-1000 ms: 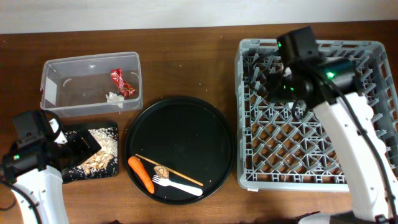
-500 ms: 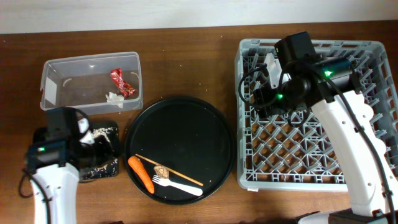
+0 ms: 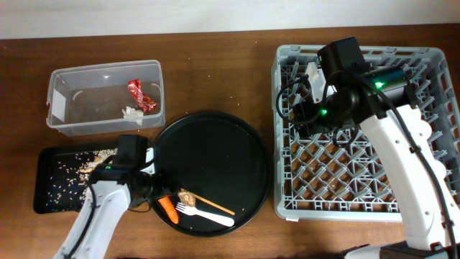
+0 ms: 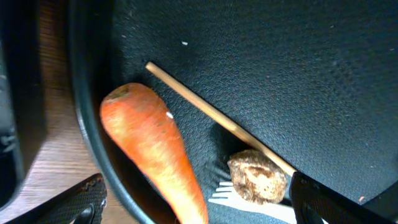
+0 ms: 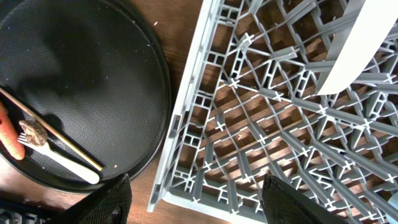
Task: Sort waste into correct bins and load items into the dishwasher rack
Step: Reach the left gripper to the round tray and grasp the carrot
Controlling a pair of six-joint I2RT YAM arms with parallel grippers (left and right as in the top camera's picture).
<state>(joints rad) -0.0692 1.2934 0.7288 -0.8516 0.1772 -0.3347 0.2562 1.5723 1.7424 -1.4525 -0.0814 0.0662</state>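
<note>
The orange carrot [image 4: 155, 155] lies at the left edge of the round black tray [image 3: 215, 147], its thick end pointing up the left wrist view. The left gripper [image 4: 199, 202] hangs right over it, its fingers [image 4: 74, 199] spread wide, one outside the tray rim and one past the carrot, gripping nothing. Just beside the carrot sits the brown food scrap [image 4: 256, 177], against a thin wooden chopstick [image 4: 211, 115], which runs diagonally across the tray. The white fork [image 3: 208, 214] lies just below them; its tines reach toward the scrap.

Further out, some sorting looks done. The red wrapper [image 3: 141, 93] and the white tissue [image 3: 131, 112] lie in the clear tub [image 3: 72, 73], and beige crumbs [image 3: 93, 162] are scattered in the shallow black tray [image 3: 50, 205] on the left side of the table [image 3: 215, 57].

What is left, as I read it, is the carrot and the scrap — both still on the round tray — and then the fork and chopstick, which belong in the dishwasher rack [image 3: 282, 144]. The rack shows white dishware among its pegs where it is visible, though the right arm hides part of it. A white plate or bowl can be made out. The right gripper [image 5: 199, 202] hovers over the rack's left side with fingers [image 5: 106, 199] well apart, empty.
</note>
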